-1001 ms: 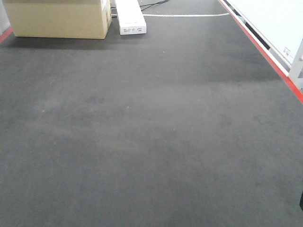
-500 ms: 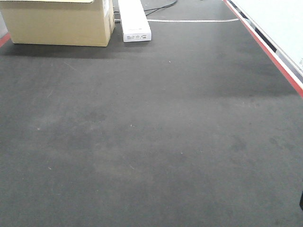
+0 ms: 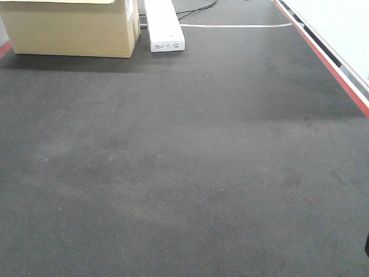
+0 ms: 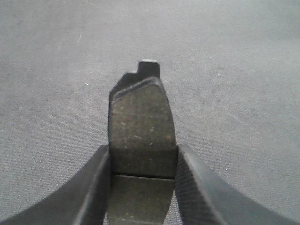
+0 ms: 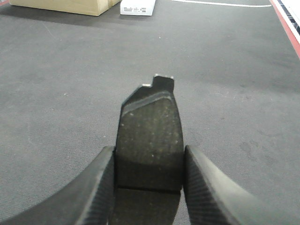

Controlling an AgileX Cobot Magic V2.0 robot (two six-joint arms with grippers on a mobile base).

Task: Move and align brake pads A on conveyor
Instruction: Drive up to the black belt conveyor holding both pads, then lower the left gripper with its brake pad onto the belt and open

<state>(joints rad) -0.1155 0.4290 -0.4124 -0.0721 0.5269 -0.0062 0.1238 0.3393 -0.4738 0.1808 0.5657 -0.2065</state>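
Conveyor (image 3: 190,161): dark grey belt, red edge at right. Left jaws: clenched on pad (image 4: 142,124), groove level with the fingertips, belt behind it. Right jaws: clenched on second pad (image 5: 150,140) (same hold, over the belt). Far end: cardboard box (image 3: 72,29), white case (image 3: 164,26) just beside it.

The right gripper (image 5: 150,165) pinches a dark brake pad (image 5: 150,129) between both fingers - groove across its face - above the grey belt (image 5: 65,89). Far off sit a cardboard box (image 5: 65,4) and white box (image 5: 138,7); a red edge (image 5: 288,26) runs at right.
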